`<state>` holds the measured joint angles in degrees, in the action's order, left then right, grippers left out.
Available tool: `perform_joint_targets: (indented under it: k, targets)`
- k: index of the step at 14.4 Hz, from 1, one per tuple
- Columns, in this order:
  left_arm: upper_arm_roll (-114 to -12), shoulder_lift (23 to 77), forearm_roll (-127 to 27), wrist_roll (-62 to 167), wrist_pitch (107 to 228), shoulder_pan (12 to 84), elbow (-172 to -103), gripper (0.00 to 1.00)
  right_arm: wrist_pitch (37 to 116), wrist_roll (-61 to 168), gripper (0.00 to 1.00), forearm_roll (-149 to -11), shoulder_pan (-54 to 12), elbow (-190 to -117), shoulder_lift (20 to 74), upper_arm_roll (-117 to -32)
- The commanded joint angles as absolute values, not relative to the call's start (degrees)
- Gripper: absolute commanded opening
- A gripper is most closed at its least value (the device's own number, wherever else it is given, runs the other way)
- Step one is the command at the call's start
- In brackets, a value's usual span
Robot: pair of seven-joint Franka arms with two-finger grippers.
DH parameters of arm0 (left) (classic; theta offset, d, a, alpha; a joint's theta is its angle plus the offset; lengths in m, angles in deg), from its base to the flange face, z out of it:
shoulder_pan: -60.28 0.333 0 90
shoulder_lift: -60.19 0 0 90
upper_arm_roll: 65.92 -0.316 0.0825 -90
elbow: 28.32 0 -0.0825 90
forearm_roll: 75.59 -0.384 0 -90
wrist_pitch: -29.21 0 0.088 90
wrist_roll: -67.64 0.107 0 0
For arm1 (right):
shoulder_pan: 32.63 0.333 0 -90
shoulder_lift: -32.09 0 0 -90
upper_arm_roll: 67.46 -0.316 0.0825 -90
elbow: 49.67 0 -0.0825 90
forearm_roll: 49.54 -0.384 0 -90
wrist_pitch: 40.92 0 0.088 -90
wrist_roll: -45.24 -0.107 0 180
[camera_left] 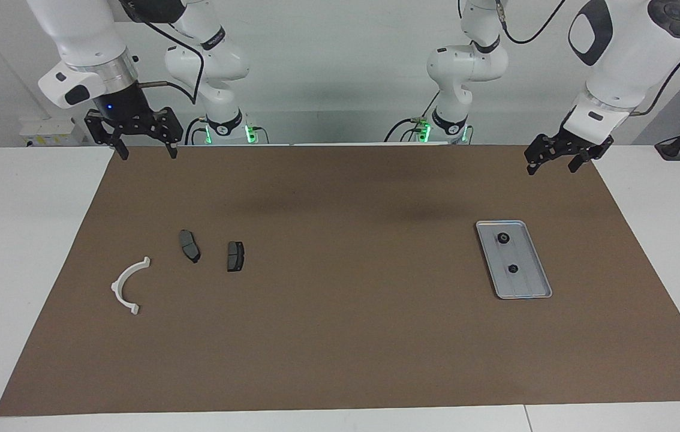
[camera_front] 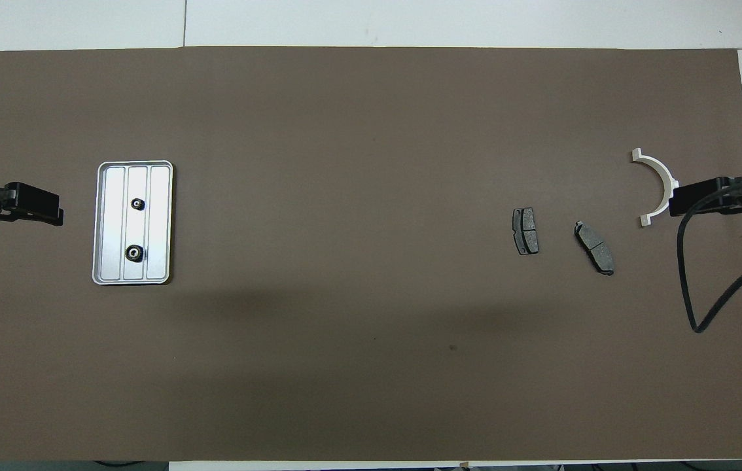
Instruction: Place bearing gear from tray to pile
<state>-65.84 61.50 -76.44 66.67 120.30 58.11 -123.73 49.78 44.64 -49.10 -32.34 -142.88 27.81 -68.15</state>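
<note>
The silver-grey ridged tray (camera_left: 527, 283) (camera_front: 160, 226) lies on the brown mat toward the left arm's end. Two small dark bearing gears rest in it, one (camera_left: 503, 238) (camera_front: 134, 252) nearer to the robots than the other (camera_left: 512, 269) (camera_front: 138, 204). The pile lies toward the right arm's end: a white half-ring bracket (camera_left: 129, 285) (camera_front: 657, 183) and two dark brake pads (camera_left: 189, 245) (camera_left: 235, 256) (camera_front: 594, 247) (camera_front: 525, 231). My left gripper (camera_left: 551, 168) (camera_front: 50, 212) hangs open and empty over the mat's edge at its own end. My right gripper (camera_left: 146, 153) (camera_front: 677, 203) hangs open and empty over the mat's edge at its end.
The brown mat (camera_left: 340, 336) (camera_front: 345, 163) covers most of the white table. A black cable (camera_front: 695, 288) loops down from the right arm over the mat's edge. Nothing lies between the tray and the pile.
</note>
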Motion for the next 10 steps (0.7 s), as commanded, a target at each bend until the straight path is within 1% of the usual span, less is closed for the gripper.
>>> perform_joint_targets:
  k: [1, 8, 10]
  targets:
    - [-66.63, 62.29, -76.38, 67.47, 119.04, 57.29, -123.33, 1.00, 50.40, 44.97, 1.00, -50.33, -34.20, -144.42, 26.47, -68.52]
    - [-67.07, 62.30, -76.64, 66.85, 118.79, 57.38, -123.33, 1.00, 50.49, 44.71, 1.00, -50.33, -33.59, -144.33, 26.47, -68.87]
    - [-66.80, 62.99, -76.64, 65.80, 120.26, 57.29, -124.20, 1.00, 50.49, 44.88, 1.00, -50.33, -33.59, -144.33, 26.47, -68.87]
